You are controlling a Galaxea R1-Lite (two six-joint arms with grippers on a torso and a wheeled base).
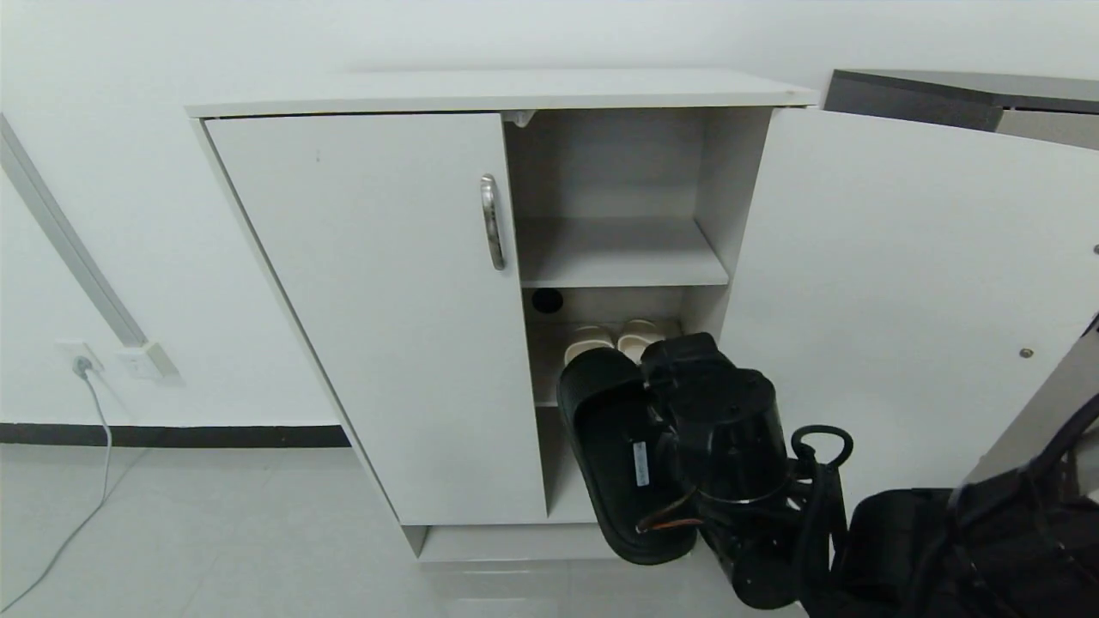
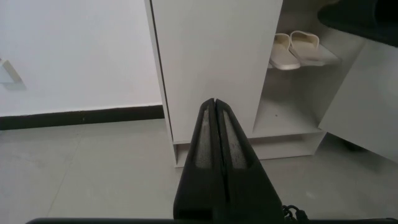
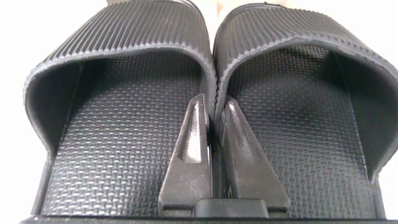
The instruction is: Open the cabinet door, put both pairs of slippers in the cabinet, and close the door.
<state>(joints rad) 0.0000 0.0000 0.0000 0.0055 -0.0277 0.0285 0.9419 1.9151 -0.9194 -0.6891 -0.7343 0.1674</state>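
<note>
The white cabinet (image 1: 506, 90) has its left door (image 1: 378, 318) closed and its right door (image 1: 901, 283) swung wide open. A beige pair of slippers (image 1: 611, 337) (image 2: 295, 50) lies on the middle shelf. My right gripper (image 3: 214, 115) is shut on the touching inner edges of the black pair of slippers (image 3: 205, 68). It holds them (image 1: 614, 455) footbeds outward in front of the lower compartment. My left gripper (image 2: 214, 140) hangs low over the floor before the closed door, shut and holding nothing.
The upper shelf (image 1: 618, 253) is bare, and the bottom compartment (image 2: 283, 118) shows a bare floor. A metal handle (image 1: 492, 221) sits on the closed door. A wall socket with a cable (image 1: 81, 365) is at the left. Dark furniture (image 1: 962, 90) stands behind the open door.
</note>
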